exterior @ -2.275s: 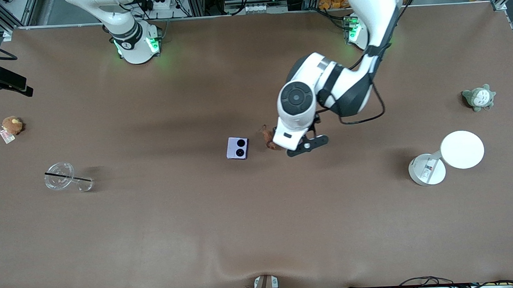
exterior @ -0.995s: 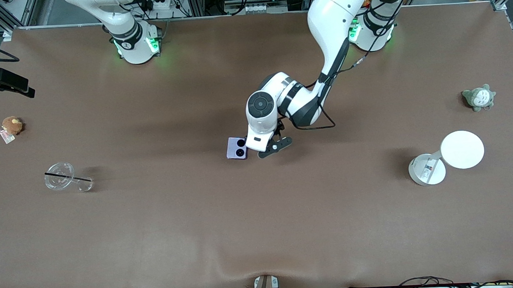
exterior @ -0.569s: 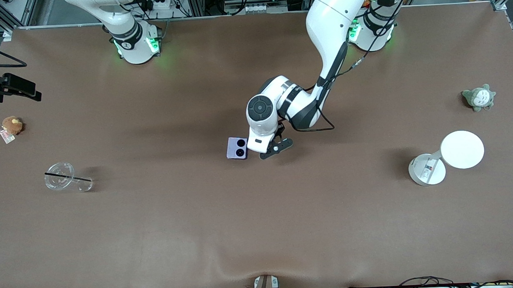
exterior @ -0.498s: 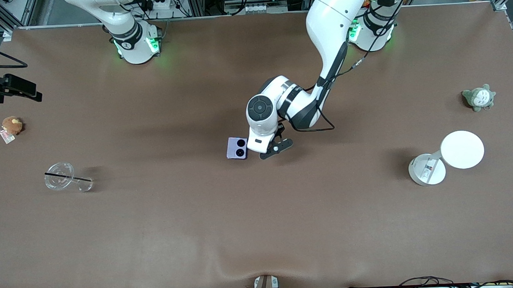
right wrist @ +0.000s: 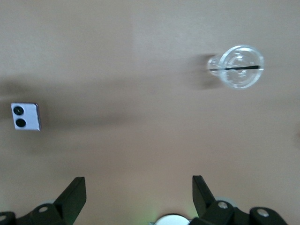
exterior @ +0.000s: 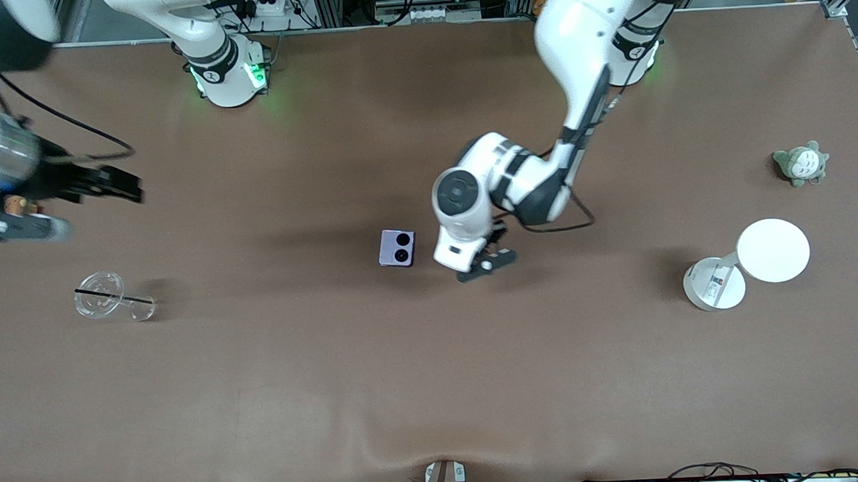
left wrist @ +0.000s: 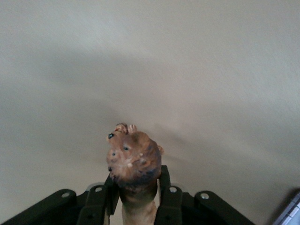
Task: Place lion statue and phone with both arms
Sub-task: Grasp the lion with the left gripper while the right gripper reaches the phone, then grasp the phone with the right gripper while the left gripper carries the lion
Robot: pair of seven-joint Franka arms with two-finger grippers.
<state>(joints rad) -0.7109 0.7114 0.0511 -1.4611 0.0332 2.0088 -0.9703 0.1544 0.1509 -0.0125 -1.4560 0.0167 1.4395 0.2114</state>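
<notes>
The lavender phone [exterior: 397, 247] lies flat at the table's middle, its two black camera circles up; it also shows in the right wrist view [right wrist: 26, 116]. My left gripper [exterior: 482, 262] is over the table just beside the phone, toward the left arm's end. In the left wrist view it [left wrist: 136, 190] is shut on the reddish-brown lion statue [left wrist: 133, 161], which sticks out past the fingertips. The hand hides the lion in the front view. My right gripper [exterior: 65, 206] is high over the right arm's end of the table, open and empty [right wrist: 138, 187].
A clear cup with a black straw [exterior: 113, 298] stands upright under the right arm; it also shows in the right wrist view [right wrist: 238, 66]. A brown plush [exterior: 13, 205] is partly hidden there. A grey-green plush [exterior: 801, 163] and a white round stand [exterior: 772, 250] sit at the left arm's end.
The left gripper came down beside the phone and closed on the lion. The right arm has swung in from the table's edge.
</notes>
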